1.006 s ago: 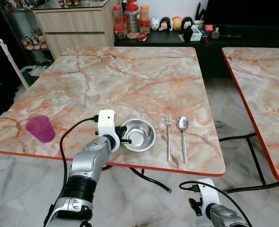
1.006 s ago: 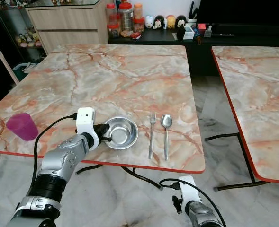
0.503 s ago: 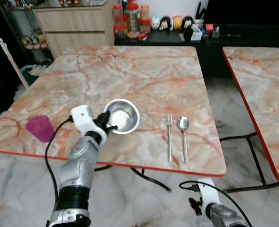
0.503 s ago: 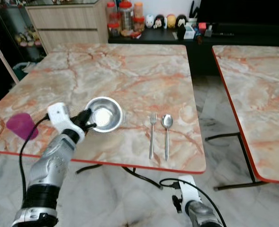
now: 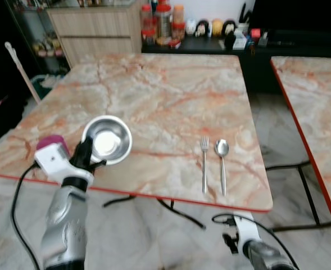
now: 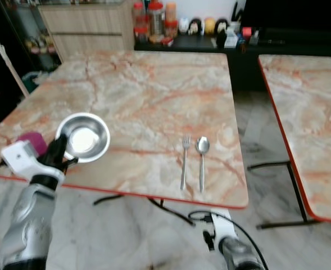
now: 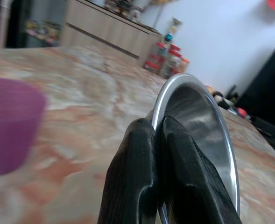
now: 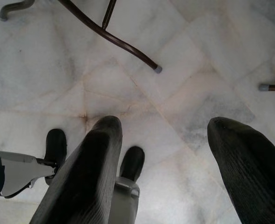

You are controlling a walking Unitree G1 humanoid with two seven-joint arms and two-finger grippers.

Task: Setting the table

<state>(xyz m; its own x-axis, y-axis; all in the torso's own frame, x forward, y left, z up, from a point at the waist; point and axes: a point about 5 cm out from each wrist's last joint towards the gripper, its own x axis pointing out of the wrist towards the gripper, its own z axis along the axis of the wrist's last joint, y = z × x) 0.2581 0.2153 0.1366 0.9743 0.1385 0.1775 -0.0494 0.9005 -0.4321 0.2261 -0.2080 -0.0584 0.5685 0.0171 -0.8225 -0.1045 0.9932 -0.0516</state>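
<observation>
Above the bench's near-left edge, left end effector pinched the steel bowl's rim, bowl tilted, beside purple cup. Right end effector hung open, empty. Thin rim grip risked slipping; bowl could knock the cup.

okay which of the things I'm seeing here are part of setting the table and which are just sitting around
Part of the job:
- steel bowl, its rim pinched by the left gripper
- fork and spoon, lying side by side on the marble table
- purple cup near the table's edge

Just sitting around:
- jars and figurines on the far counter
</observation>
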